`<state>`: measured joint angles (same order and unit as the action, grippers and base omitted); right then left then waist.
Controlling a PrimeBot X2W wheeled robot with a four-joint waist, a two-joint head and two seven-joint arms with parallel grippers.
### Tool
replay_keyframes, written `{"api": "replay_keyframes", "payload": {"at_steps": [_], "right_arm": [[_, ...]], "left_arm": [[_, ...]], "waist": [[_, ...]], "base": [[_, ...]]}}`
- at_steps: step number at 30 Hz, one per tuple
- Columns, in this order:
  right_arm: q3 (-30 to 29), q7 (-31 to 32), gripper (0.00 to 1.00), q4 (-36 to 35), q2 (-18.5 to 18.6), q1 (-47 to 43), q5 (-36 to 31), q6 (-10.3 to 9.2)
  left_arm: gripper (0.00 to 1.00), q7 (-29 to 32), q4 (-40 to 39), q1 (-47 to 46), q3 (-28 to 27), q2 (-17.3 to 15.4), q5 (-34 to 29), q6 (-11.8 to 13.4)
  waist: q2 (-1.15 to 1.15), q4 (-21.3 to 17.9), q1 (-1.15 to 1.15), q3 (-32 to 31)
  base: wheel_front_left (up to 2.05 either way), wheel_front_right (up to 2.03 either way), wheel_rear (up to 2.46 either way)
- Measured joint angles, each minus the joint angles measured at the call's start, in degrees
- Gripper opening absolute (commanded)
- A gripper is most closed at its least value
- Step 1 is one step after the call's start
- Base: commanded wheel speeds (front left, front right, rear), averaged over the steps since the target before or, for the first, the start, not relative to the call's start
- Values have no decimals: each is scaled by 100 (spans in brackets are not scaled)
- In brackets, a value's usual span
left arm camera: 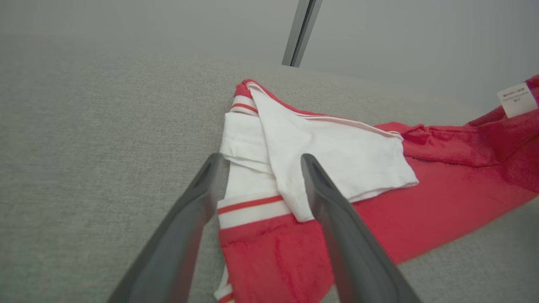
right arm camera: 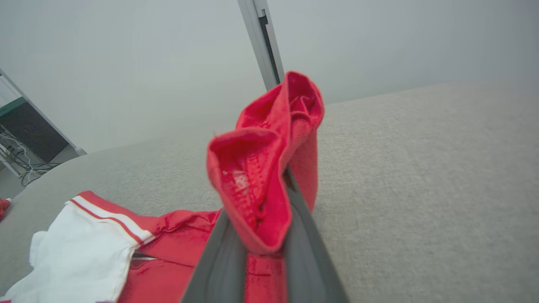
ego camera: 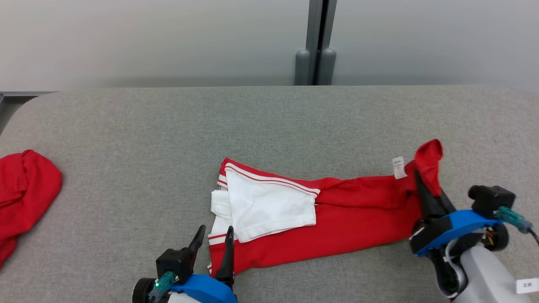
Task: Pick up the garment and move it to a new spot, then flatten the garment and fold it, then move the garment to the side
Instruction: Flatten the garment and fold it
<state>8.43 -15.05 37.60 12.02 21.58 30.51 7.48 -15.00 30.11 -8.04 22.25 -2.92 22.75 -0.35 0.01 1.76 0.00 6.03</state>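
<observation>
the red garment with white striped panels point(ego camera: 349, 214) lay across the middle and right of the grey fabric tabletop point(ego camera: 126, 134). the right gripper point(ego camera: 423, 181) clenched its bunched, raised right end; the left gripper point(ego camera: 216, 229) hung released, fingers spread, at the near left hem.

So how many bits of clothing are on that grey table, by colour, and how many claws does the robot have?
Red-and-white garment: 1, one end pinched in the right gripper
Plain red garment: 1, lying apart at the left
Grippers: 2, counting the left gripper, open beside the white part
Total: 4
</observation>
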Motion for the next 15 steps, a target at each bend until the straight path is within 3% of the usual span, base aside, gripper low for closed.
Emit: {"api": "replay_keyframes", "payload": {"at_steps": [6, 10, 15], "right_arm": [[1155, 1, 0, -565, -181, -53, 307, 0], [1856, 1, 0, -527, -324, 3, 478, 0], [2286, 1, 0, -203, -516, 215, 525, 1]], "left_arm": [[100, 0, 145, -7, 205, 3, 94, 21], [100, 0, 255, -28, 314, 2, 96, 34], [100, 0, 324, -64, 458, 1, 151, 54]], "waist": [[0, 293, 0, -79], [0, 611, 0, -112], [0, 1018, 0, -88]], "base": [[0, 0, 0], [0, 0, 0], [0, 0, 0]]}}
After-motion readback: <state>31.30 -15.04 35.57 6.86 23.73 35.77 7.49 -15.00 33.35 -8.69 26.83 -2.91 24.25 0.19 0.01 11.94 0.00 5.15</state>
